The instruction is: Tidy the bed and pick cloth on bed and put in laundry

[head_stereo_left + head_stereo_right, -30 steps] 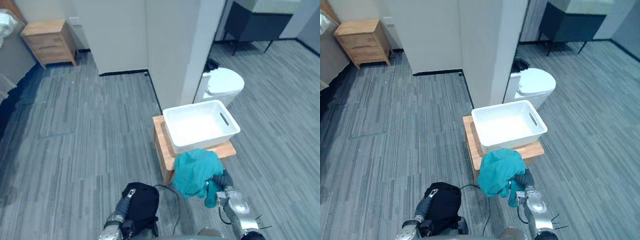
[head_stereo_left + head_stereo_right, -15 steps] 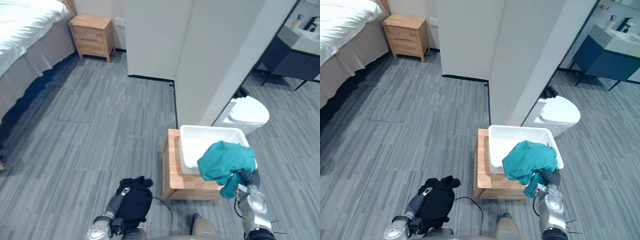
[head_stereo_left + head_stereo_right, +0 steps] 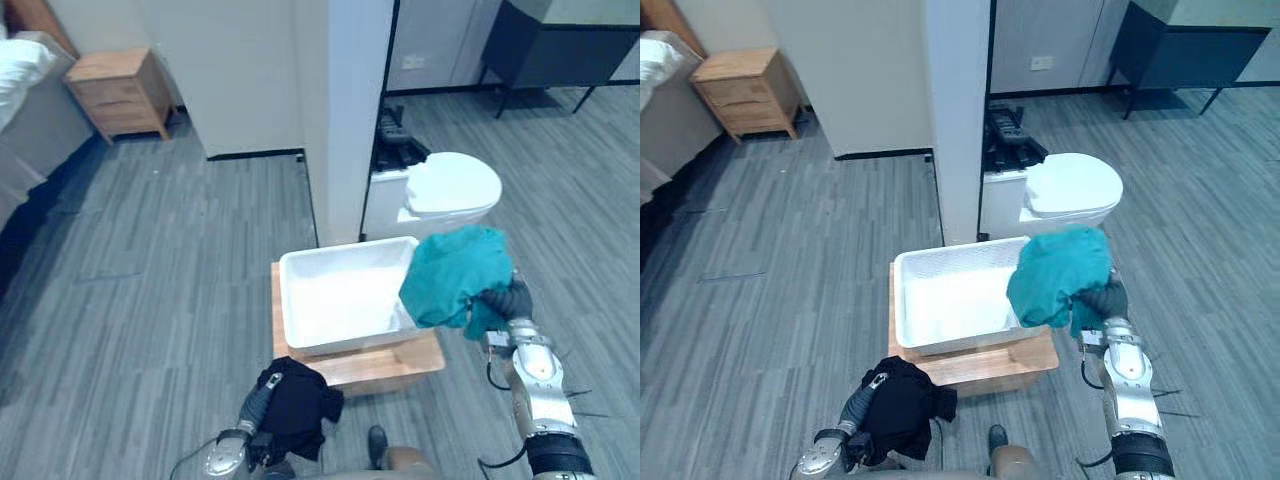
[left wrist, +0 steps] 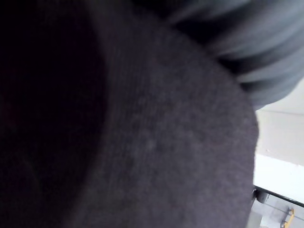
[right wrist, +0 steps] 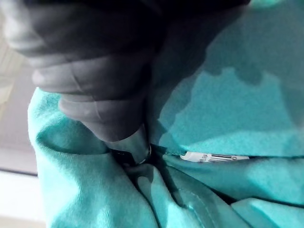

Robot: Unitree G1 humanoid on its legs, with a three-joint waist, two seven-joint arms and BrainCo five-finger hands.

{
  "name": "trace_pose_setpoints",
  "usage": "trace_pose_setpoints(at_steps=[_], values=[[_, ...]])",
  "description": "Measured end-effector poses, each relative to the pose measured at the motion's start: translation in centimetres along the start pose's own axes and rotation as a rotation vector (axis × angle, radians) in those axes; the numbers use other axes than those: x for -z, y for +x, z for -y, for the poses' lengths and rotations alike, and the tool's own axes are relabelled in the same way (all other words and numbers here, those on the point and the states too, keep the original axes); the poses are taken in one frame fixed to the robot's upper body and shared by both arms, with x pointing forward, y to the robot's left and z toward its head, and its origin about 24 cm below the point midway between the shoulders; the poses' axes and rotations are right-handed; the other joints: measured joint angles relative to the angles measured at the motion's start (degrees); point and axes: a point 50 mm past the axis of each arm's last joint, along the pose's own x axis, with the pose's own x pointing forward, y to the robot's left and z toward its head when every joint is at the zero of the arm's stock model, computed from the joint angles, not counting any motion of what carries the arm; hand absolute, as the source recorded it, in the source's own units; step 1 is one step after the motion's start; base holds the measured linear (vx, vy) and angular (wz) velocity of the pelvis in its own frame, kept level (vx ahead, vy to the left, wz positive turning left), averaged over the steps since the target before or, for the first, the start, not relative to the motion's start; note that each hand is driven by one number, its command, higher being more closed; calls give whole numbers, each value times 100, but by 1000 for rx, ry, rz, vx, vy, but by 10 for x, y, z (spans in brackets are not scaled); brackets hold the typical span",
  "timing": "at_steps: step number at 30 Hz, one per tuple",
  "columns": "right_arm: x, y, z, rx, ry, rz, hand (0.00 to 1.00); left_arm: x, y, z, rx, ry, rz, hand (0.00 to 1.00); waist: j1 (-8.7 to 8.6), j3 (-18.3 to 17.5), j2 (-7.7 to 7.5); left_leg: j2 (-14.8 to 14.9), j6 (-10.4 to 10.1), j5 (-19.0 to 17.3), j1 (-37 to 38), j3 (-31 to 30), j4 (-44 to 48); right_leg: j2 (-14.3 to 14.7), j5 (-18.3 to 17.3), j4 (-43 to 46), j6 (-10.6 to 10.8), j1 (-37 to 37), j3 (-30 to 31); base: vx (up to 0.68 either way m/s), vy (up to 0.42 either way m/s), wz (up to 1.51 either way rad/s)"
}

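Note:
My right hand (image 3: 503,301) is shut on a bunched teal cloth (image 3: 453,274), which hangs at the right end of the white laundry basket (image 3: 340,297), over its rim. In the right wrist view its fingers (image 5: 118,128) are curled into the teal cloth (image 5: 223,118). The basket stands on a low wooden stool (image 3: 372,366) and looks bare inside. A black cloth (image 3: 296,405) hangs bunched over my left hand (image 3: 854,412), low in front of the stool's near left corner. That black cloth (image 4: 142,142) covers the left wrist view.
A white toilet (image 3: 440,190) stands just behind the basket, beside a white wall corner (image 3: 345,110). A wooden nightstand (image 3: 118,90) and the bed's edge (image 3: 20,75) are at the far left. Grey plank floor (image 3: 150,260) lies open to the left.
The camera has swung round. My right hand has carried the teal cloth from the stool's near side up to the basket's right end. The black cloth stays with my left hand.

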Motion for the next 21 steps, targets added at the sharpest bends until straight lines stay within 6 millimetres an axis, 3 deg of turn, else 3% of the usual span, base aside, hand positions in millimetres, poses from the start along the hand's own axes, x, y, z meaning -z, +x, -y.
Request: trace_pose_setpoints(at_steps=[2,7,9,10,13,15,18,21], values=[[-6,8,-18,-122,-31,21,100,-1,2,6,27,13,-1,100,11,6,-8,-126,-177,107,157,-21,-397,-44,43,16,50,-82,-12,-14,56,-3],[-1,9,-51,-277,-69,-26,100,-13,11,11,79,83,20,100,38,7,-5,-448,-97,384,45,-304,-723,-369,83,15,118,-77,-372,-54,82,39],[-8,22,-58,-286,-83,-10,100,-23,16,10,94,117,41,100,54,99,-18,-527,-36,457,-114,-443,-727,-472,115,15,165,-134,-491,-98,67,49],[-20,39,-62,-279,-91,25,100,-35,22,9,97,134,74,100,105,301,-24,-574,-15,480,-283,-498,-662,-530,161,16,198,-223,-522,-225,48,29],[-66,85,-62,-226,-122,138,100,-73,36,13,125,166,186,100,158,848,30,-683,14,601,-850,-582,-592,-641,319,1,155,-642,-620,-222,32,30],[-92,104,-57,-193,-152,193,100,-92,40,19,144,155,254,100,231,1164,111,-691,60,733,-1139,-576,-604,-681,487,-128,141,-828,-693,-184,26,27],[-113,119,-44,-141,-199,218,100,-103,38,25,164,133,302,100,348,1494,293,-747,88,1014,-1362,-643,-659,-723,703,-256,189,-989,-829,-77,22,23],[-119,126,-33,-90,-235,202,100,-106,37,28,176,115,316,100,391,1565,422,-778,88,1107,-1568,-699,-741,-745,770,-284,160,-1181,-900,-11,11,9]])
